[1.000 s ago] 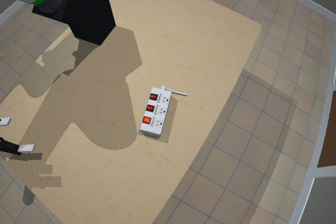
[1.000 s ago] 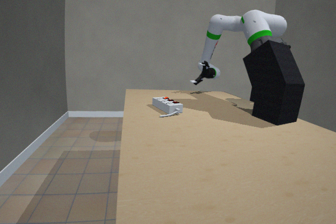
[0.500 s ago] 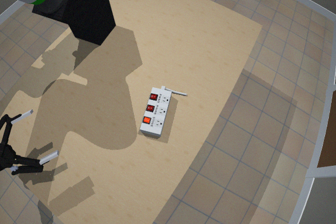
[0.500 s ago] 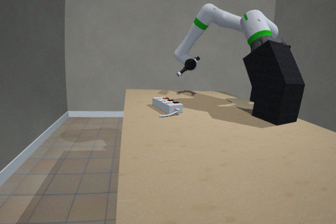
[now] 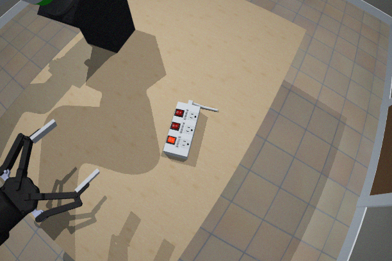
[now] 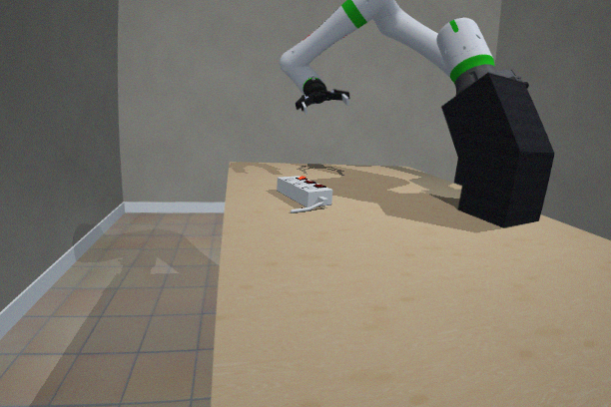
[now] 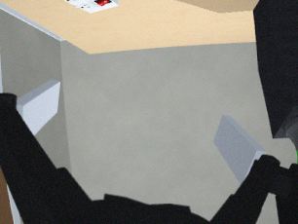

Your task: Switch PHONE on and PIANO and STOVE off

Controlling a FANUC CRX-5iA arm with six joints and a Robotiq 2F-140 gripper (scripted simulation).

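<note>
The white power strip (image 5: 182,133) lies face up on the wooden table top, its switches upward and a short cord stub (image 5: 206,107) at its far end. It has three red rocker switches in a row. The near one (image 5: 171,140) glows bright orange-red; the middle one (image 5: 175,125) and the far one (image 5: 179,113) look darker. The labels are too small to read surely. The strip also shows in the side view (image 6: 305,189) and at the top edge of the wrist view (image 7: 94,5). My gripper (image 5: 65,155) (image 6: 324,98) is open and empty, high in the air, well apart from the strip, its two pads wide apart (image 7: 138,127).
The black robot pedestal (image 5: 96,15) (image 6: 499,148) stands on the table's edge. The table's edges drop to a tiled floor on the strip's side. Grey walls surround the room.
</note>
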